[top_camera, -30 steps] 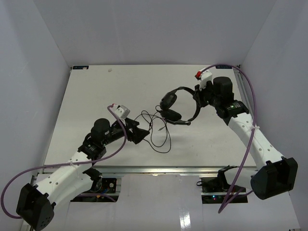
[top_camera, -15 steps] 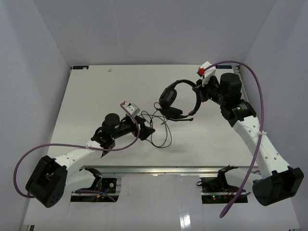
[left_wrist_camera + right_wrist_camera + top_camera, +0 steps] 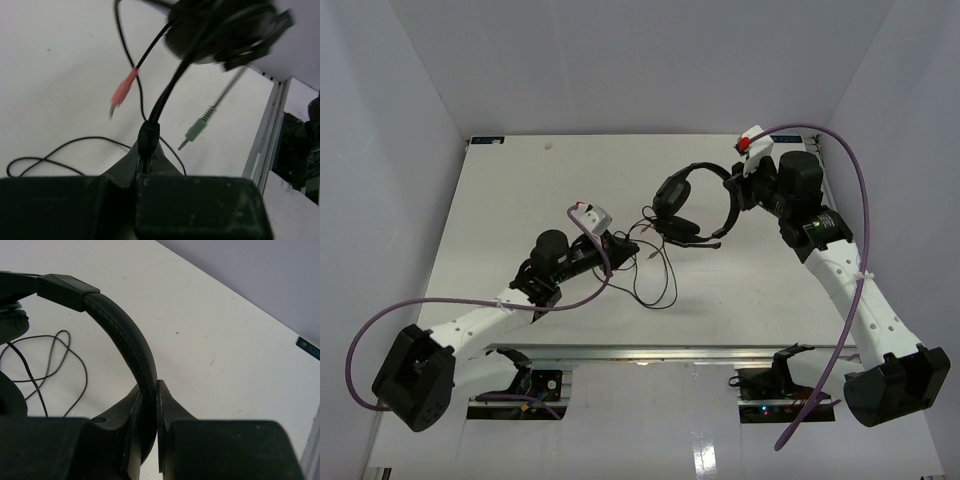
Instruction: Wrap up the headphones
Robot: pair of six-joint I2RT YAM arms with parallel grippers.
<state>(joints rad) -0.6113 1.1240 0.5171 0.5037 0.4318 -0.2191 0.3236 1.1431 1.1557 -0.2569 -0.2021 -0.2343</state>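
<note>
We see the right claw (image 3: 148,390) clamped shut on the headband (image 3: 122,332) of the headphones (image 3: 671,196), toward the worktop's (image 3: 520,220) far right corner — the left claw (image 3: 145,157) pinches the cord (image 3: 167,92).

Top external: high and behind, looking down over the whole table (image 3: 500,200).
Left wrist: in tight and low, facing the cord (image 3: 165,95).
Right wrist: close along the headband (image 3: 127,335).
Shared: headphones (image 3: 670,197), table.

We see the black headphones (image 3: 692,205) gripped at their arched headband (image 3: 132,350), padded earcups (image 3: 670,195) hanging left; the thin cord (image 3: 655,285) is pinched at its thicker joint, slack looping over the desk (image 3: 520,200), pink plug (image 3: 123,92) and green plug (image 3: 197,129) unheld
</note>
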